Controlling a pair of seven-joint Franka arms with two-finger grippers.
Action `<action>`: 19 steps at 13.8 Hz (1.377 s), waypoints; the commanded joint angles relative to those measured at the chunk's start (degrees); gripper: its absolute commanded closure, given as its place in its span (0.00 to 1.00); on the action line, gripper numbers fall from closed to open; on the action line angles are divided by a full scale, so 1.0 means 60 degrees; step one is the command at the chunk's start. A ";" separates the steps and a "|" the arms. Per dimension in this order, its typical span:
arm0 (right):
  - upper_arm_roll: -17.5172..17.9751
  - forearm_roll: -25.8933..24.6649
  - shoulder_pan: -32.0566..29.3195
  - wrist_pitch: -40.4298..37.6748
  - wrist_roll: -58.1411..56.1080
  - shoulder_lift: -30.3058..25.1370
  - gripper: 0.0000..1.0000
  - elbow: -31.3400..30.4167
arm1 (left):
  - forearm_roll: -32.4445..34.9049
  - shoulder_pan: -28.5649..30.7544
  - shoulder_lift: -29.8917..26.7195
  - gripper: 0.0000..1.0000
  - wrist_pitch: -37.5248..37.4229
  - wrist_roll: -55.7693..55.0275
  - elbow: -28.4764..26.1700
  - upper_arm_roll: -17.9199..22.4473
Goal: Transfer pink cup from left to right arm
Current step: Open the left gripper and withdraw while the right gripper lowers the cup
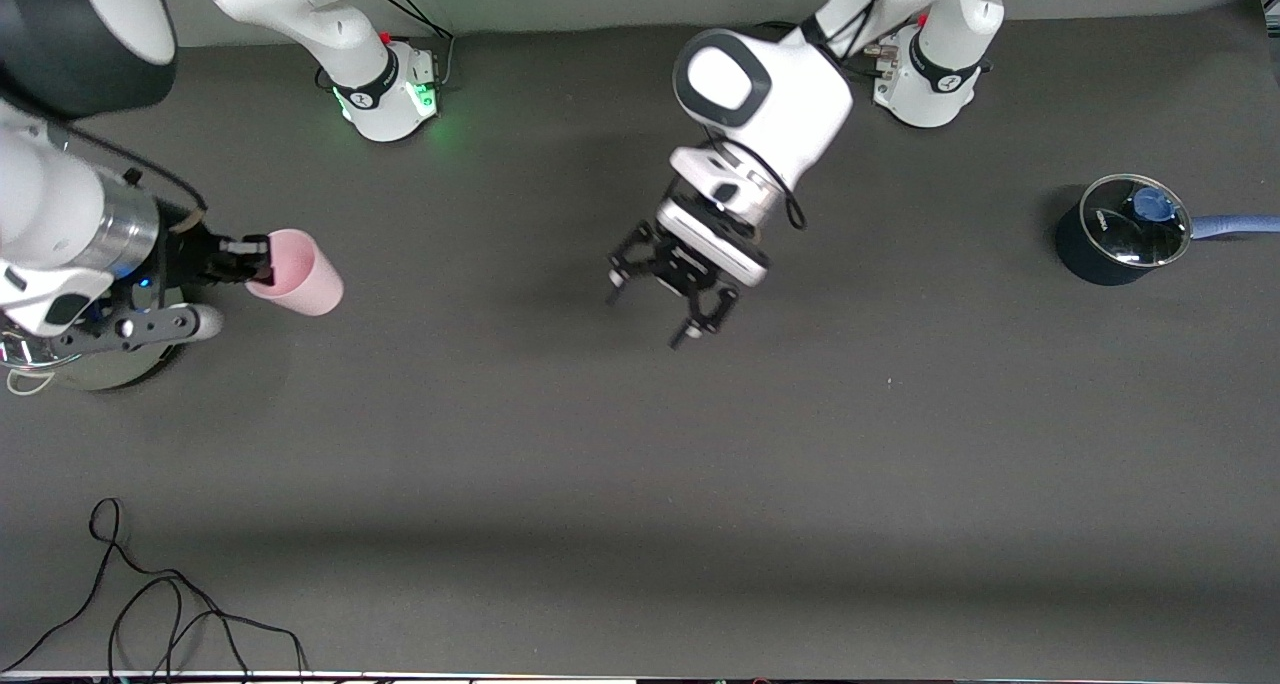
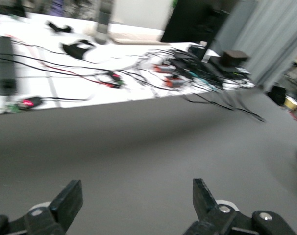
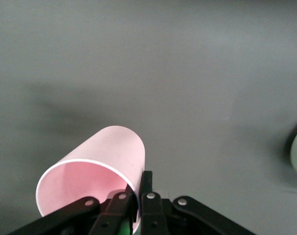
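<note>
The pink cup (image 1: 300,274) hangs on its side in my right gripper (image 1: 262,259), over the table at the right arm's end. In the right wrist view the cup (image 3: 109,161) has its open mouth toward the camera. My right gripper (image 3: 141,183) is shut on the cup's rim, one finger inside and one outside. My left gripper (image 1: 650,312) is open and empty over the middle of the table, well apart from the cup. In the left wrist view its fingers (image 2: 70,198) stand wide apart around my left gripper's (image 2: 136,191) empty gap, with only grey table between them.
A dark pot (image 1: 1090,259) with a glass lid, blue knob and blue handle stands at the left arm's end. A round silvery object (image 1: 100,369) lies under the right arm's wrist. A black cable (image 1: 150,604) loops at the table's near edge.
</note>
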 commanded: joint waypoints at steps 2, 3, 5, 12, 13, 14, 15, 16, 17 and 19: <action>0.0079 -0.0100 -0.0926 0.1964 -0.1183 -0.0055 1.00 -0.1792 | 0.0055 0.0414 0.0143 0.00 -0.0436 -0.0160 0.0576 0.0982; 0.0079 -0.0086 -0.0942 0.2652 -0.1257 -0.0070 1.00 -0.2334 | 0.0201 0.0619 0.0217 0.00 -0.0539 -0.0160 0.0650 0.1129; 0.0079 -0.0100 -0.0942 0.4087 -0.1273 -0.0114 1.00 -0.3549 | 0.0261 0.1306 0.0261 0.00 -0.1006 -0.0160 0.0621 0.1145; 0.0050 -0.0085 -0.0928 0.8689 -0.1346 0.0281 1.00 -0.6628 | 0.0217 0.3751 0.0130 0.00 -0.3407 -0.0233 0.0475 0.1086; 0.0050 -0.0085 -0.0927 0.9057 -0.1346 0.0412 1.00 -0.6834 | 0.0217 0.4046 0.0129 0.00 -0.3977 -0.0233 0.0489 0.1101; 0.0050 -0.0085 -0.0913 0.9380 -0.1346 0.0544 1.00 -0.6952 | 0.0231 0.4440 0.0129 0.00 -0.4548 -0.0233 0.0504 0.1101; 0.0050 -0.0085 -0.0898 0.9600 -0.1346 0.0690 1.00 -0.7012 | 0.0246 0.4807 0.0100 0.00 -0.5091 -0.0233 0.0475 0.1101; 0.0050 -0.0085 -0.0884 0.9762 -0.1346 0.0851 1.00 -0.7027 | 0.0246 0.5144 0.0071 0.00 -0.5720 -0.0247 0.0460 0.1130; 0.0064 -0.0085 -0.0869 1.0010 -0.1346 0.0969 1.00 -0.7056 | 0.0261 0.5510 0.0013 0.00 -0.6262 -0.0247 0.0416 0.1130; 0.0094 -0.0085 -0.0840 1.0261 -0.1331 0.1160 1.00 -0.7085 | 0.0319 0.6198 -0.0046 0.00 -0.7550 -0.0320 0.0314 0.1159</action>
